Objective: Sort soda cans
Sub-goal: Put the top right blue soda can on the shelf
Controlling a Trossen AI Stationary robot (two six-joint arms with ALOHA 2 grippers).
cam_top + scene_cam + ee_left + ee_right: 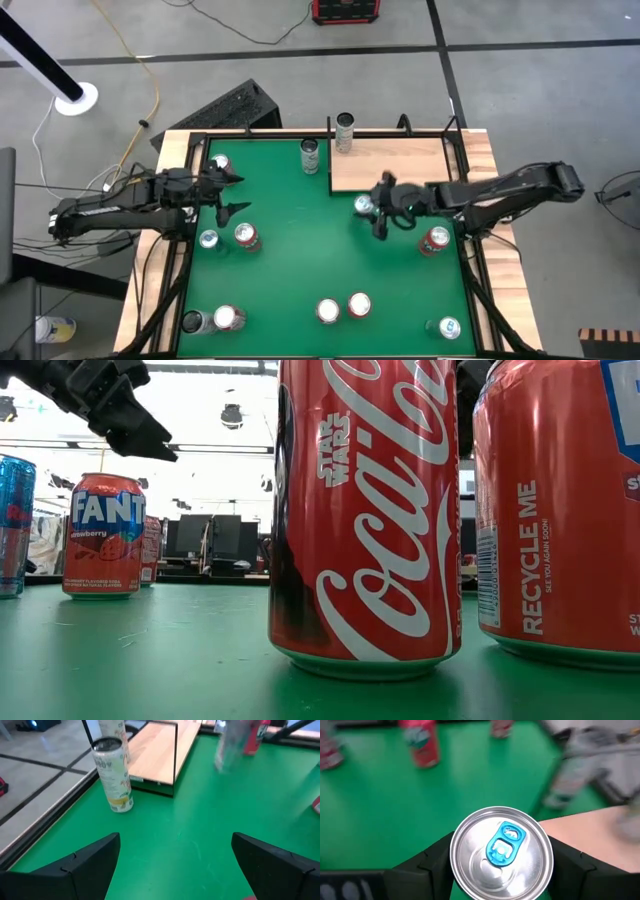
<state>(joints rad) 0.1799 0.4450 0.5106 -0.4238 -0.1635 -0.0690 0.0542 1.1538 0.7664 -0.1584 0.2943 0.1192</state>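
Observation:
Soda cans stand upright on their bases across the green mat (300, 260): red ones (245, 235) (435, 240) (358, 305), teal ones (208, 238) (448, 327), pale ones (310, 155) (345, 130). My right gripper (377, 207) (501, 865) is right of the mat's middle, shut on a silver-topped can with a blue tab (501, 852) (363, 205). My left gripper (235, 195) (175, 865) is open over the mat's left part, with nothing between its fingers. In the low view a Coca-Cola can (365, 520) fills the foreground. My right gripper pinches the blue-tab can between its two fingers, one on each side of the can's upper wall just under the rim (454, 870). The fingers come slanting down from the table's right side. The can stays upright; its base is off the mat.
A raised wooden board (390, 165) with a black frame fills the far right corner, next to the held can. Two red cans (328, 310) stand near the front edge, and a red (228, 318) and a dark can (192, 322) at the front left. A Fanta can (103, 535) stands at the left.

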